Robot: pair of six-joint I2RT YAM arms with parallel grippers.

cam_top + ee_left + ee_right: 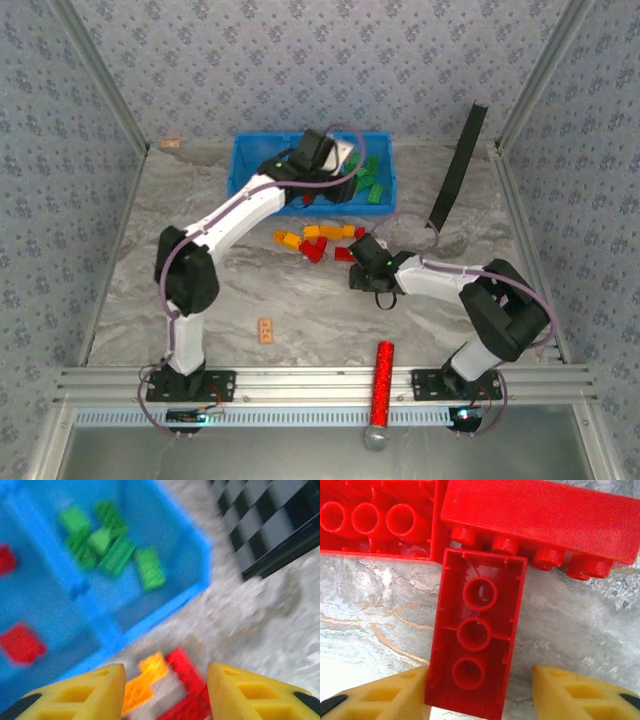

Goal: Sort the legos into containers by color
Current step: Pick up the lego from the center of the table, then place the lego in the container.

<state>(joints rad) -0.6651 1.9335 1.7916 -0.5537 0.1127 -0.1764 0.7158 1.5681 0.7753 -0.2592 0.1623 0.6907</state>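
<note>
The blue containers point(250, 165) stand at the back of the table; green legos point(368, 180) point(112, 550) lie in the right bin and red legos point(20, 642) in the one beside it. My left gripper point(337, 160) point(166, 680) hovers open over the bins' front right corner with nothing between its fingers, above an orange lego point(147, 680) and a red lego point(187, 672) on the table. Loose yellow-orange legos point(288, 239) and red legos point(315, 250) lie in front of the bins. My right gripper point(356, 256) point(480, 680) is open around an upside-down red lego point(477, 635); the left finger touches it, the right stands apart.
Two more red legos point(540, 515) lie just beyond the straddled one. A black checkered strap point(458, 165) point(270, 525) leans at the back right. A flat tan block point(265, 329) lies front left, and a red glittery cylinder point(381, 383) crosses the near rail.
</note>
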